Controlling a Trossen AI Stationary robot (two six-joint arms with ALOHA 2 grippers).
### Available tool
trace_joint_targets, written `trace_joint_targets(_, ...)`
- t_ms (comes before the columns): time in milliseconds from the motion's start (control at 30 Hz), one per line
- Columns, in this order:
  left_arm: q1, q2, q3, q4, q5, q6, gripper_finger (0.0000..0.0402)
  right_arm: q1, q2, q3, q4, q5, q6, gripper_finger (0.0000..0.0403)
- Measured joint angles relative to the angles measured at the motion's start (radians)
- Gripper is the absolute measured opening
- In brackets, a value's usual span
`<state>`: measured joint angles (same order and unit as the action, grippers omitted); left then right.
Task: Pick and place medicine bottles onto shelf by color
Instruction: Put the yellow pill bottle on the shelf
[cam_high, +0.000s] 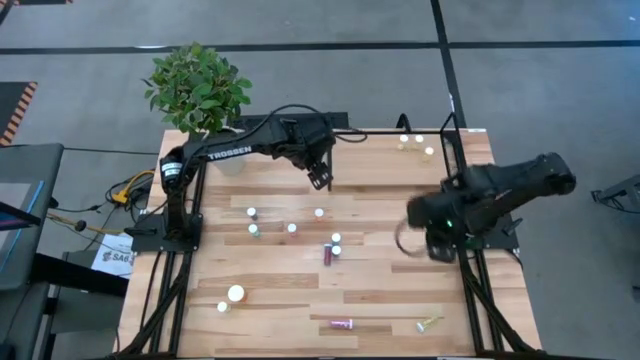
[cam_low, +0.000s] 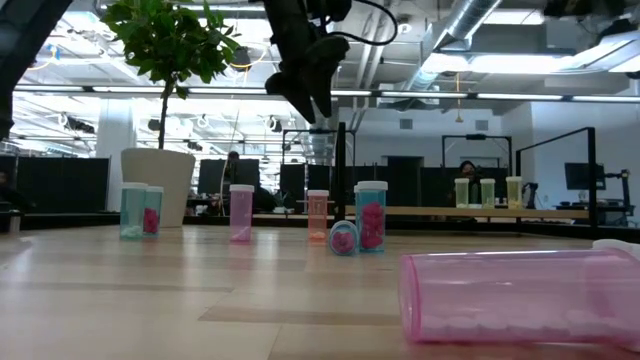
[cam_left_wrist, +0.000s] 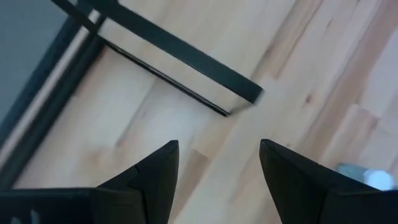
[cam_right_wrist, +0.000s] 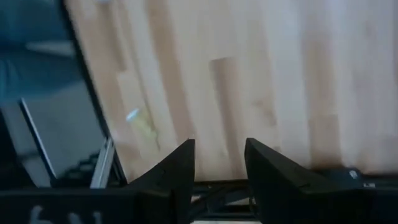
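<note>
Several small white-capped medicine bottles stand or lie on the plank table; a pink one and a yellow one lie on their sides near the front edge. The shelf at the far right bears three pale bottles. My left gripper hangs open over the table's far middle, nothing between its fingers. My right gripper hovers blurred above the table's right side, its fingers a little apart and empty; the yellow bottle lies well in front of it.
A potted plant stands at the far left corner. In the low view a big pink bottle lies close to the camera. A black frame bar crosses under the left gripper. Bare planks lie between the bottles and the right edge.
</note>
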<state>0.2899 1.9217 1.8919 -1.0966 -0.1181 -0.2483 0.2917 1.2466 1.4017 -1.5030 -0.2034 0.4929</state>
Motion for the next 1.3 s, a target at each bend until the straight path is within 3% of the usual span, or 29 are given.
trace_joint_targets(233,-0.094,0.0,0.0,-0.012,-0.006,-0.132,0.021,0.307,0.035,0.001,0.082,0.095,0.076,0.0164)
trace_joint_targets(500,-0.224,0.0,0.0,-0.013,-0.067,-0.284,0.0211,0.503,0.109,-0.005,0.144,0.124,0.128,0.0201)
trace_joint_targets(667,-0.284,0.0,0.0,-0.012,-0.069,-0.364,0.0211,0.612,0.089,-0.1,0.165,0.18,0.155,0.0207)
trace_joint_targets(767,-0.315,0.0,0.0,-0.012,-0.071,-0.41,0.0211,0.678,0.061,-0.202,0.29,0.203,0.251,0.0203)
trace_joint_targets(967,-0.357,0.0,0.0,-0.012,-0.079,-0.479,0.0211,0.779,0.08,-0.355,0.603,0.238,0.318,0.0192)
trace_joint_targets(1300,-0.376,0.0,0.0,-0.008,-0.074,-0.562,0.0211,0.827,0.251,-0.421,0.684,0.285,0.15,0.0188)
